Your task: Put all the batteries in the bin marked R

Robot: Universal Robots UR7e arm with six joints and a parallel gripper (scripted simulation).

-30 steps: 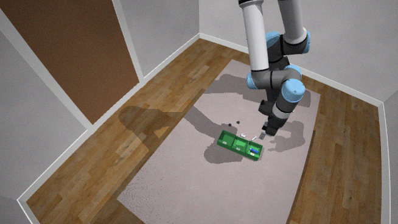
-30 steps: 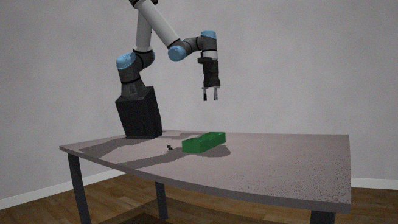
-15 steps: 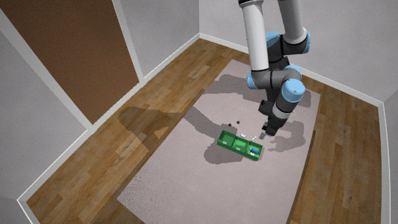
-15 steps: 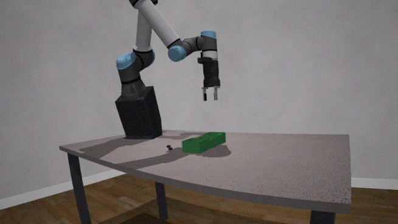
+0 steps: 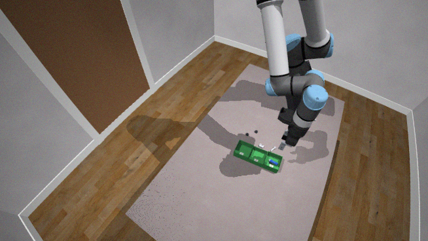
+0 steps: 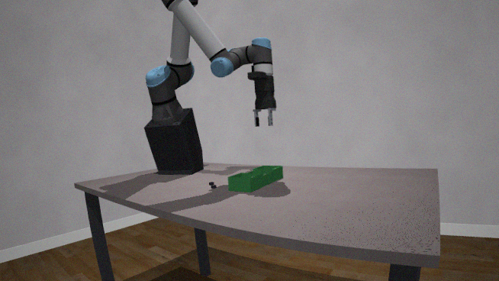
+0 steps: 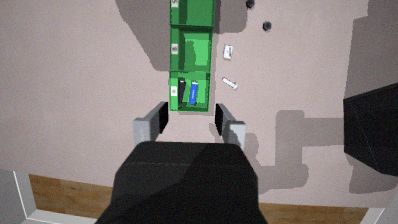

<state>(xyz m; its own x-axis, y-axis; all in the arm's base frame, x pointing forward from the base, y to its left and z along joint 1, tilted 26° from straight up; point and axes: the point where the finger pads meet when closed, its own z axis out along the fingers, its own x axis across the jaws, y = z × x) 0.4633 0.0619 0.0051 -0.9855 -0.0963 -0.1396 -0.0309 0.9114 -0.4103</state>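
In the wrist view the hand (image 7: 190, 122) hangs high above the counter (image 7: 90, 75) with its fingers spread as wide as they go and nothing between them. Just beyond the fingertips lies the nearest compartment of the green bin strip (image 7: 171, 55), and in it rest two batteries side by side, a dark one (image 7: 182, 90) and a blue one (image 7: 193, 93). That compartment carries a small label on its rim, too small to read, so I judge rather than see that it is the one marked R. Beside the strip, on the counter, lie a small white bolt-like piece (image 7: 229, 83) and, farther on, a small white block (image 7: 228, 51); beyond these sit two little dark round things (image 7: 267, 25). None looks like a battery. The sorting therefore seems done and the release made. What remains is to stay clear, disturb nothing, and let everything lie still.
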